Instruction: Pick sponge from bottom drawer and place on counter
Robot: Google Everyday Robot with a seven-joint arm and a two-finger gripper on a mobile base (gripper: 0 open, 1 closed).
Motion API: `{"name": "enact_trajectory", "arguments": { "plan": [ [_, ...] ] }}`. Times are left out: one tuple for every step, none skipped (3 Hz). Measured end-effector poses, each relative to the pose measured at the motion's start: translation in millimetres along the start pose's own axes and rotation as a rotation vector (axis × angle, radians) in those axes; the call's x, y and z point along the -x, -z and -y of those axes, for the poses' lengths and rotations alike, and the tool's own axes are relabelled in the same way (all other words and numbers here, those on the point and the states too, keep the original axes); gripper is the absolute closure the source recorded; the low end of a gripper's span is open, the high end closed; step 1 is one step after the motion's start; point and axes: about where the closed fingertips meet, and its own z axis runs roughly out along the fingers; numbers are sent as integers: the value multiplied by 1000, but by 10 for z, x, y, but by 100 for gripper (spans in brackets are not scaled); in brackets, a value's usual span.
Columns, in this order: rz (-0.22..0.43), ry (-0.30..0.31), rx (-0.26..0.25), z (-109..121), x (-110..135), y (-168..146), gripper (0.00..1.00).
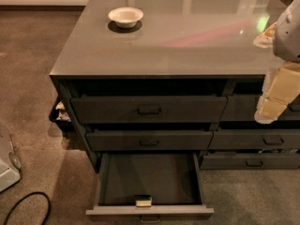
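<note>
The bottom drawer (pixel 150 211) is pulled open at the foot of the left stack of three. The sponge (pixel 143 200), pale yellow with a dark green top layer, lies inside it against the front wall, near the middle. The glossy grey-brown counter (pixel 187 41) spans the top of the cabinet. My gripper (pixel 274 100) hangs at the right edge of the view, in front of the neighbouring stack's top drawer. It is high above and well to the right of the sponge and holds nothing that I can see.
A white bowl (pixel 125 17) stands on the counter at the back left. The two upper drawers (pixel 149 109) are shut. A black cable (pixel 28 205) loops on the carpet at lower left beside a white object (pixel 7 165). A neighbouring drawer stack (pixel 255 139) is at right.
</note>
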Motion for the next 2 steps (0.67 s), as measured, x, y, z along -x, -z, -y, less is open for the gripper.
{"name": "enact_trajectory", "arguments": {
  "plan": [
    [0,0,0,0,0,-1,0],
    [15,-22,21,35,33,-144,0]
  ]
}}
